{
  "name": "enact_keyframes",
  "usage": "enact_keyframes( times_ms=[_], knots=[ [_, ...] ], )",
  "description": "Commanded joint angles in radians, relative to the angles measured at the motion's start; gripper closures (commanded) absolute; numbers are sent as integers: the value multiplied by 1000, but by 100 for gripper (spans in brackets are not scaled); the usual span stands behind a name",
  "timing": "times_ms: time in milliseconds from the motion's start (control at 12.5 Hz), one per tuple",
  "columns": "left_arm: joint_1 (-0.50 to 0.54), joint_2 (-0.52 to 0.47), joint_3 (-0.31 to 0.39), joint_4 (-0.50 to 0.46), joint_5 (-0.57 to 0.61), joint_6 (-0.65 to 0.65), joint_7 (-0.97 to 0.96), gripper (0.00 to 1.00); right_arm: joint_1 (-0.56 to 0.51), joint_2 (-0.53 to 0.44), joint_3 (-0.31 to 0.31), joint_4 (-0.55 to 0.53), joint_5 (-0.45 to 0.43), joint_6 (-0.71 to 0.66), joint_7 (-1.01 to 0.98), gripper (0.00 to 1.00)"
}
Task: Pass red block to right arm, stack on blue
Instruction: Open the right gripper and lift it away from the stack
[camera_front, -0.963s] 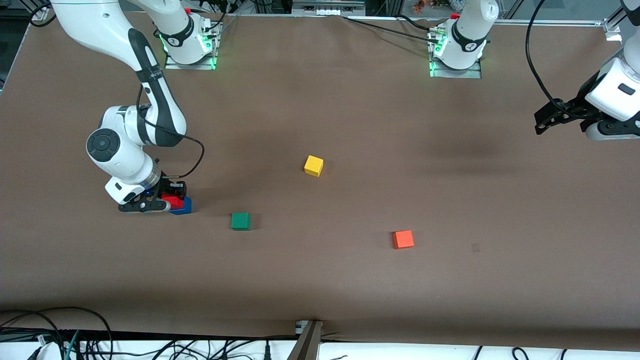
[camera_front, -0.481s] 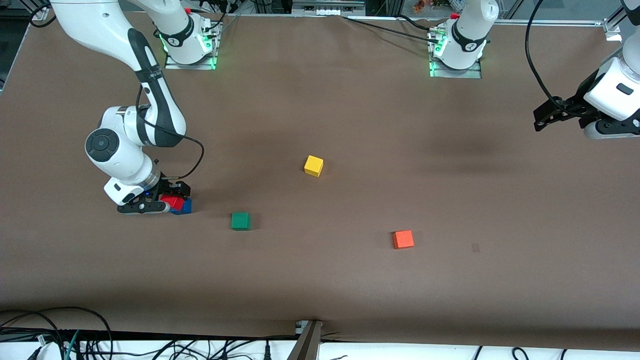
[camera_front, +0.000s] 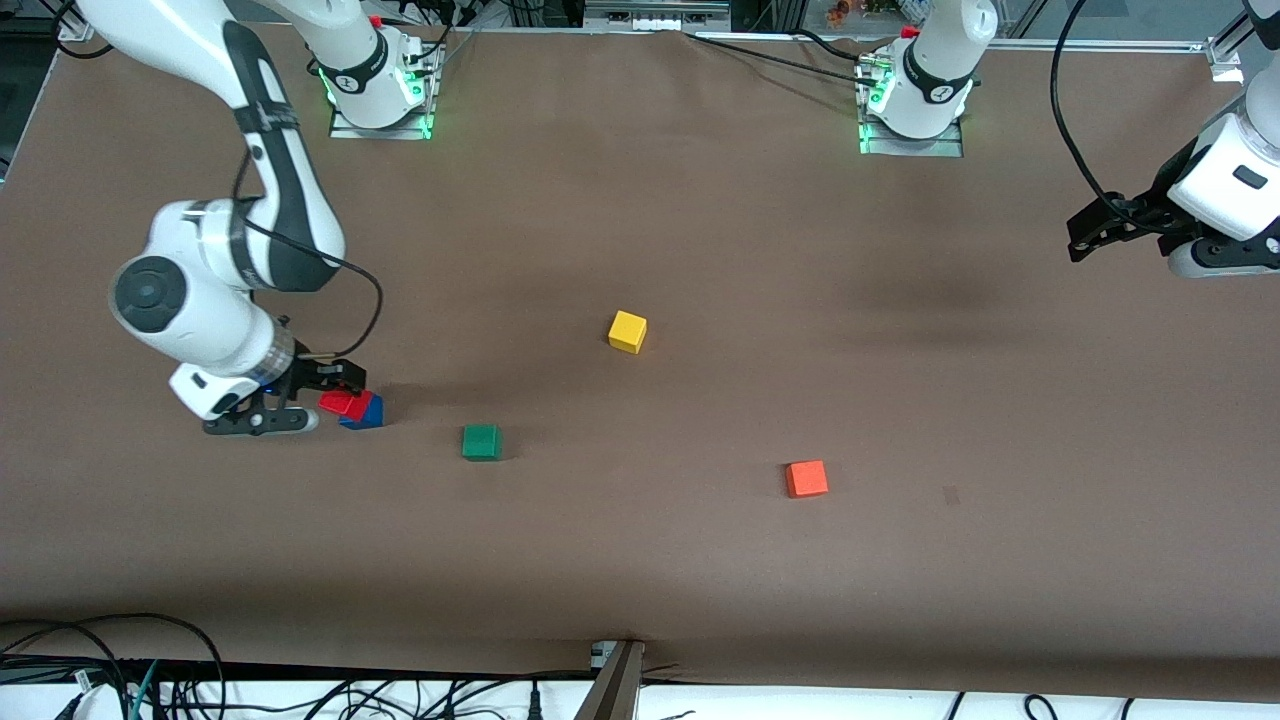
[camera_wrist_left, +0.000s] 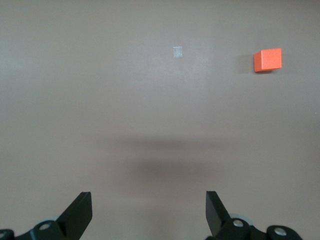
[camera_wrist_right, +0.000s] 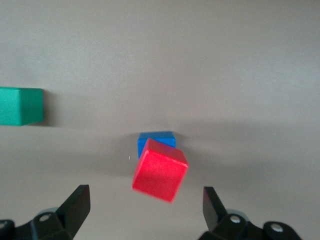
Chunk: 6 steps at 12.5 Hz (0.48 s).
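Note:
The red block sits askew on the blue cube, turned relative to it and overhanging its edge toward the right arm's end of the table. My right gripper is open and empty, just clear of the stack on that side. In the right wrist view the red block covers most of the blue cube, with my right gripper wide open around nothing. My left gripper is open and empty, up in the air over the left arm's end of the table, where the arm waits; it shows open in the left wrist view.
A green cube lies beside the stack, toward the table's middle, and shows in the right wrist view. A yellow cube lies near the middle. An orange cube lies nearer the front camera, also in the left wrist view.
My right gripper has opened, let go of the red block on the blue cube, and drawn back toward the right arm's end of the table. The left arm has barely moved.

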Motion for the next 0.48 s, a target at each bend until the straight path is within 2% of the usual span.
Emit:
enact_keyframes(
  times_ms=[0,160,401],
  knots=[
    [3,4,-4,22,-10,-25,-4,0,-5,-20,-39,163,6,-257,-48,0],
    [3,4,-4,22,-10,-25,-2,0,-5,-20,-67,304,8,-462,-42,0],
    [3,4,-4,25,-10,-25,4,0,-6,-21,-98,442,6,-713,-35,0]
  ],
)
